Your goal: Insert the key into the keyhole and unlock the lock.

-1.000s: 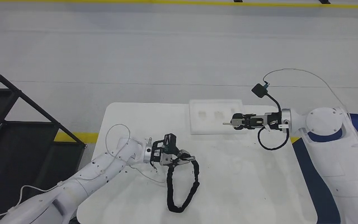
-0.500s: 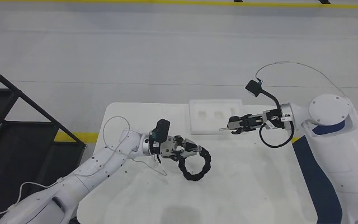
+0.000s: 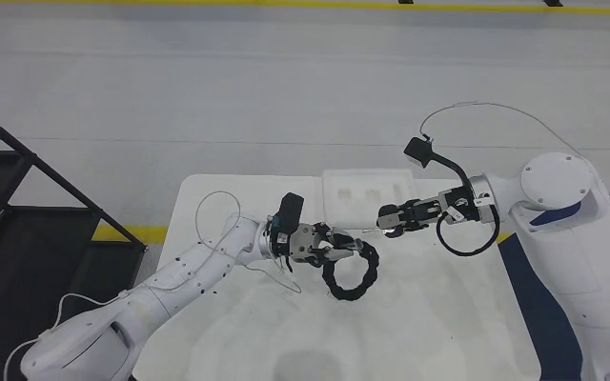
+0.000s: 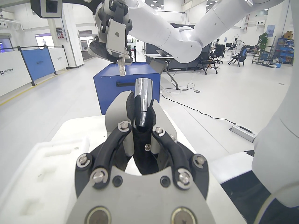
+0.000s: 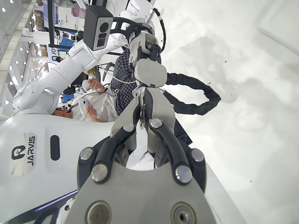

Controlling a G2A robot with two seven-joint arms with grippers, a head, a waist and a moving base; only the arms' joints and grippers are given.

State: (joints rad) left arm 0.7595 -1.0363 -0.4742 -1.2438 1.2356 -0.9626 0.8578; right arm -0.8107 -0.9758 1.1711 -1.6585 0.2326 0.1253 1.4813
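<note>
The lock is a chrome cylinder (image 4: 143, 94) on a black sleeved cable loop (image 3: 353, 273). My left gripper (image 3: 334, 250) is shut on the lock body and holds it above the table, with the cylinder's end pointing at the other arm. The cable loop (image 5: 198, 103) hangs off to the side. My right gripper (image 3: 385, 220) is shut on the small metal key (image 4: 121, 67), whose blade points toward the lock. The key tip sits a short gap from the cylinder's end and slightly off its axis. In the right wrist view the key (image 5: 140, 115) shows edge-on between the fingers.
A white foam tray (image 3: 367, 198) with shallow recesses lies at the far edge of the white table (image 3: 429, 324), just behind both grippers. The table's front half is bare.
The left arm carried the lock up and to the right, and its cable curled into a tight loop. The right arm moved left with the key, closing the gap between them.
</note>
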